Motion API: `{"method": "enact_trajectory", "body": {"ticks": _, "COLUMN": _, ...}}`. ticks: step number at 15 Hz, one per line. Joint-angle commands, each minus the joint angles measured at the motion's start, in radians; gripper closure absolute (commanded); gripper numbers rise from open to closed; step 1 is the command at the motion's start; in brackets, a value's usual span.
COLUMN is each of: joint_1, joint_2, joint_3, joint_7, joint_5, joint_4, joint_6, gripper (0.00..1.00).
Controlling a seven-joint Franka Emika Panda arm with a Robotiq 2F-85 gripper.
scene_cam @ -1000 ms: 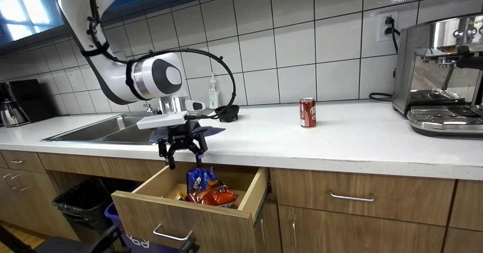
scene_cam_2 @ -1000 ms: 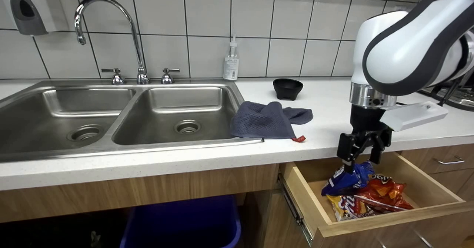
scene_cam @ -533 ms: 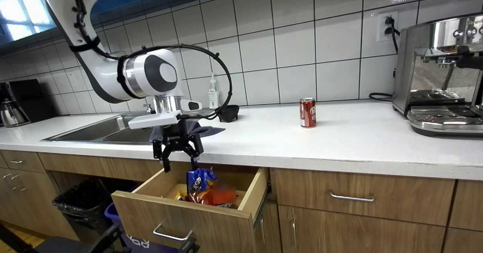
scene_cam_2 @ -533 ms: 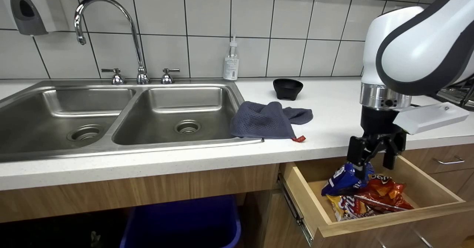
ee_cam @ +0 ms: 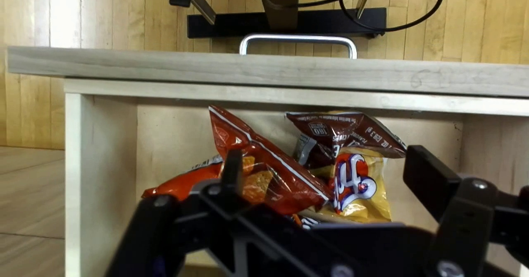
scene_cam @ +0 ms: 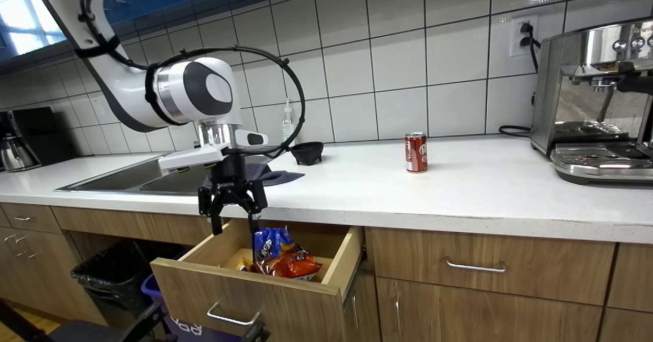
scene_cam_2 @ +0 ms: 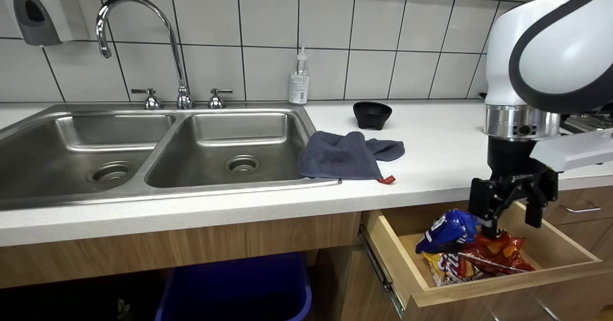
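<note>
My gripper (scene_cam: pixel 235 227) hangs pointing down above the pulled-out wooden drawer (scene_cam: pixel 245 291), its jaws wide apart with nothing between them. In the drawer lie several snack bags. A red-orange bag (ee_cam: pixel 285 186) lies below the left finger in the wrist view. A yellow bag (ee_cam: pixel 368 194) with lettering and a dark brown bag (ee_cam: pixel 363 134) show between the fingers. The blue bag (scene_cam_2: pixel 448 230) leans up beside the red one in an exterior view; in the wrist view the gripper body hides most of it. Contact between the fingers and any bag cannot be made out.
The drawer's front panel (ee_cam: pixel 264 68) and metal handle (ee_cam: pixel 297 38) border the wrist view's upper part. On the counter stand a red can (scene_cam: pixel 416 152), an espresso machine (scene_cam: pixel 602 143), a black bowl (scene_cam_2: pixel 372 115) and a grey towel (scene_cam_2: pixel 342 158) beside the sink (scene_cam_2: pixel 167 120).
Over the last second my gripper has shifted leftward in one exterior picture and rightward in the opposite one, sinking slightly. Its jaws stay wide apart. Bags and drawer have not moved.
</note>
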State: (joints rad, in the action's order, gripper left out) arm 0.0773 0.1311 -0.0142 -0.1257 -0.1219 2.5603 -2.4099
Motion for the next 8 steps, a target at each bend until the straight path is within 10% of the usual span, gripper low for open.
{"method": "enact_trajectory", "body": {"ticks": 1, "joint_1": -0.007, "joint_2": -0.053, "joint_3": 0.000, "joint_7": -0.041, "joint_5": 0.002, "joint_4": 0.035, "joint_6": 0.066, "gripper": 0.00}}
{"method": "enact_trajectory", "body": {"ticks": 8, "joint_1": -0.018, "joint_2": -0.047, "joint_3": 0.009, "joint_7": -0.053, "joint_5": 0.000, "joint_4": 0.039, "joint_6": 0.161, "gripper": 0.00}}
